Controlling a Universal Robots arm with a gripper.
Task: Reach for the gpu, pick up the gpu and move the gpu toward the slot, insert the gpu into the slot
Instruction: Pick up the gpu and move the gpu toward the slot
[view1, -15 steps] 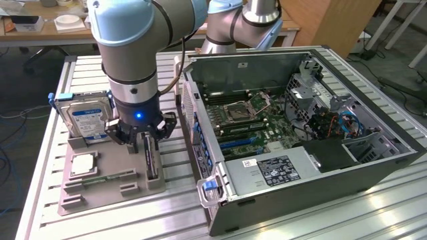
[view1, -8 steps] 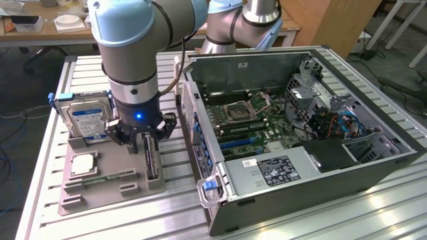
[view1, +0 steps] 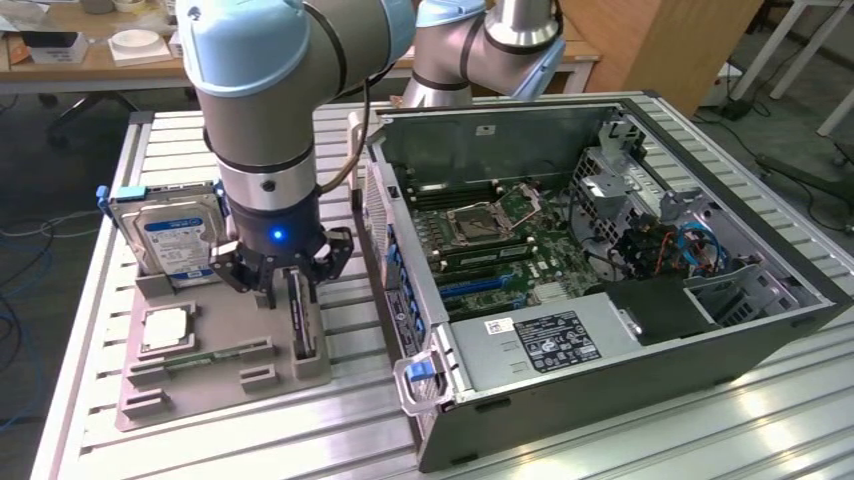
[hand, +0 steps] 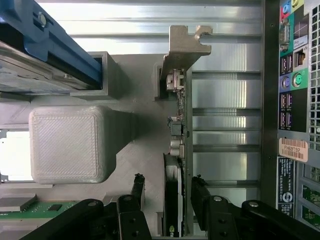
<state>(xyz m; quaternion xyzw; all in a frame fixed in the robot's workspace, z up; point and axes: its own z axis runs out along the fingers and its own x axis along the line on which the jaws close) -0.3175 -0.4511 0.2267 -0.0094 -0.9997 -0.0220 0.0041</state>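
While the gpu (hand: 176, 142) stands edgewise in grey holder (view1: 200, 395), gripper (hand: 168, 178) straddles it, jaws apart.

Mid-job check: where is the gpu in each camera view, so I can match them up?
Exterior view: the gpu stands on edge in the grey tray, under the claw, toward the exterior view's left.
Wrist view: the gpu is seen edge-on, between the open claw fingers.
Shared landmark: the blue-railed hard drive.

Silver-grey tubular arm (view1: 263, 135) with pale-blue joint caps (view1: 230, 45), black cable (view1: 355, 150), black hand (view1: 296, 288) with blue light (view1: 276, 236)
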